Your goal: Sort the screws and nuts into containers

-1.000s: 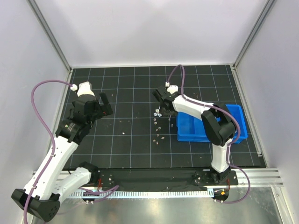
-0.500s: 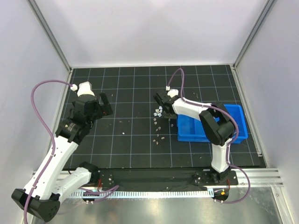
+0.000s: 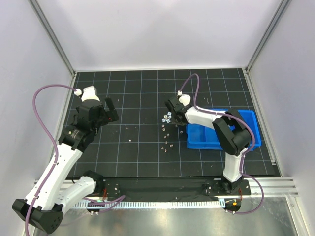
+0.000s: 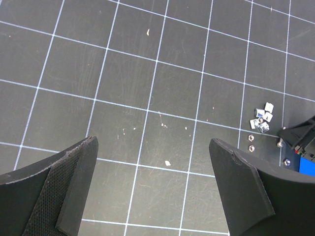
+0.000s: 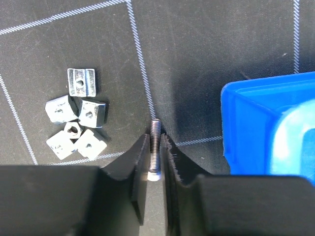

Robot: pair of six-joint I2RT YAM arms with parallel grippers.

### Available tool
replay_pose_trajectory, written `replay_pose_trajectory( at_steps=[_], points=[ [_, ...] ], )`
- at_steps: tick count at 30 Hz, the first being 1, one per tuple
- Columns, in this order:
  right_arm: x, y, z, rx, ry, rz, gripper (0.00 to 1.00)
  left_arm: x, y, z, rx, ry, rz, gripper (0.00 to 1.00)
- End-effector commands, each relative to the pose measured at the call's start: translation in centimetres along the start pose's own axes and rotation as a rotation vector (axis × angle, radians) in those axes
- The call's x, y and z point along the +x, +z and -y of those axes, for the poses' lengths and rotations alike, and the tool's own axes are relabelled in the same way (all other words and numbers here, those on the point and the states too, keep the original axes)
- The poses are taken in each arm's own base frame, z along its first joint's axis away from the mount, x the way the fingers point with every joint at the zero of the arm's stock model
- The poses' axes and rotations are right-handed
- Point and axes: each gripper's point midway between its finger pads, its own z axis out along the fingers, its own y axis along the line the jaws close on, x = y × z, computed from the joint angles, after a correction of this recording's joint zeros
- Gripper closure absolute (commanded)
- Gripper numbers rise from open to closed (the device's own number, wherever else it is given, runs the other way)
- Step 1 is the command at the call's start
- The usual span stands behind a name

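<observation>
Here, my right gripper (image 5: pixel 155 139) is clamped on a single screw (image 5: pixel 155 150).
I see the screw lying lengthwise between the jaws, above the black grid mat (image 5: pixel 197 59), with six nuts (image 5: pixel 78 120) clustered left and the blue tray (image 5: pixel 256 123) right. My left gripper (image 4: pixel 152 189) hangs over the mat, jaws wide apart.

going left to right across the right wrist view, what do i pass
cluster of nuts → screw → blue tray

no legible text, labels, brands, numbers or signs anywhere
</observation>
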Motion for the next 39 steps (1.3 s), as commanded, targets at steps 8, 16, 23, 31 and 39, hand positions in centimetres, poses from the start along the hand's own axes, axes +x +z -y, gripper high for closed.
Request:
replay_pose_trajectory(
  at_steps=[8,16,23,31,39],
  points=[
    [0.2,-1.6,-0.4,-0.068,0.031,-0.024,0.99,-1.0,0.1,0.4,0.015,-0.008,0.038,0.00],
    [-12.4,-10.5,-2.6,-0.213,0.037,0.196,0.99,-0.8,0.2,0.5,0.020,-0.004,0.032,0.00],
    [-17.2,-13.1,11.8,0.014,0.232,0.300,0.99,-0.8,0.2,0.5,0.020,-0.003,0.032,0.00],
    [-9.2,-11.9,31.6,0.360,0.508,0.191,0.99,-0.6,0.4,0.8,0.030,-0.002,0.021,0.00],
    [-6.1,-8.1,34.5,0.371,0.593,0.131,0.99,-0.5,0.5,0.9,0.037,-0.004,0.016,0.00]
  ],
)
